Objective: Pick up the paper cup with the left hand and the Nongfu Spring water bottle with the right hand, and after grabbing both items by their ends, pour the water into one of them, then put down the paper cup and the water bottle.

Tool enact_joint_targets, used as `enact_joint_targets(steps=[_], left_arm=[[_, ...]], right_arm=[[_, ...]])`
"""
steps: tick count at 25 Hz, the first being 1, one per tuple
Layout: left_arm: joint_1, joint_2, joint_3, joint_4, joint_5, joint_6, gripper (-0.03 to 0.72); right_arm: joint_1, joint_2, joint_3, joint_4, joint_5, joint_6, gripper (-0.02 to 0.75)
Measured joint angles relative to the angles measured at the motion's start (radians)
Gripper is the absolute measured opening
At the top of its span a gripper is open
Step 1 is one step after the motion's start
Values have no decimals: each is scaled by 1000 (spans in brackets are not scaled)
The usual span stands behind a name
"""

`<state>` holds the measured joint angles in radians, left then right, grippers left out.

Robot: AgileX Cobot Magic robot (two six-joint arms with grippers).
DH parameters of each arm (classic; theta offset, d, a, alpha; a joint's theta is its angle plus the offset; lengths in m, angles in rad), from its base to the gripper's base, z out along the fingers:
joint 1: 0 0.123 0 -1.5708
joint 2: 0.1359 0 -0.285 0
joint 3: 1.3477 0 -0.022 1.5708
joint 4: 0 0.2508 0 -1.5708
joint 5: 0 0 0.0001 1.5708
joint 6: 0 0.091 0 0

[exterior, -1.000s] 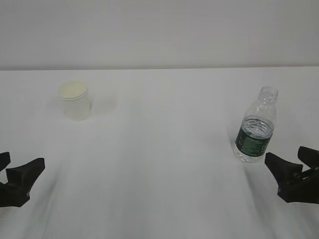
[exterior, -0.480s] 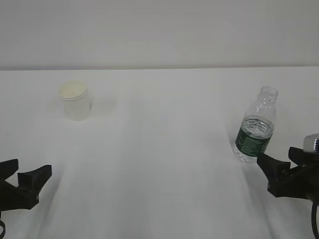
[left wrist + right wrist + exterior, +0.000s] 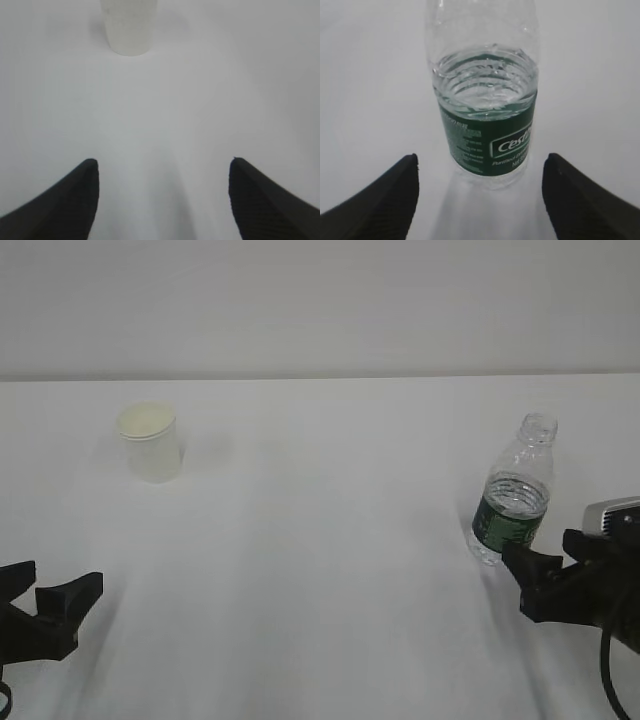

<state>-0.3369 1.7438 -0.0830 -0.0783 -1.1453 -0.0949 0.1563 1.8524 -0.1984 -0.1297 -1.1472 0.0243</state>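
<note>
Right hand [image 3: 535, 585], jaws apart, advanced to bottle [image 3: 513, 495]; left hand [image 3: 45, 605], jaws apart, nearer but well short of cup [image 3: 151, 442]; grasping pending.

white paper cup [image 3: 151, 443], clear bottle [image 3: 513, 499], dark green label [image 3: 490, 144]
</note>
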Motion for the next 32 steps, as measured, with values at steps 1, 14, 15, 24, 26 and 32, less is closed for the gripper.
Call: enact_joint_targets(steps=[1,14,15,24,26,32], left_arm=[[0,0,0,0,0,0,587],[0,0,0,-2,0,0,587],[0,0,0,-2,0,0,587],[0,0,0,-2,0,0,587],[0,0,0,-2,0,0,587],[0,0,0,-2,0,0,587]], right_arm=[[0,9,-8,0,0,0,573],[0,63,-79,0,0,-14,573],[0,63,-84,0,0,-24,573],[0,114,-133,0,-1,-34,573],[0,127,-147,0,-1,-36,573],[0,145,-184,0,-1,-37,573]])
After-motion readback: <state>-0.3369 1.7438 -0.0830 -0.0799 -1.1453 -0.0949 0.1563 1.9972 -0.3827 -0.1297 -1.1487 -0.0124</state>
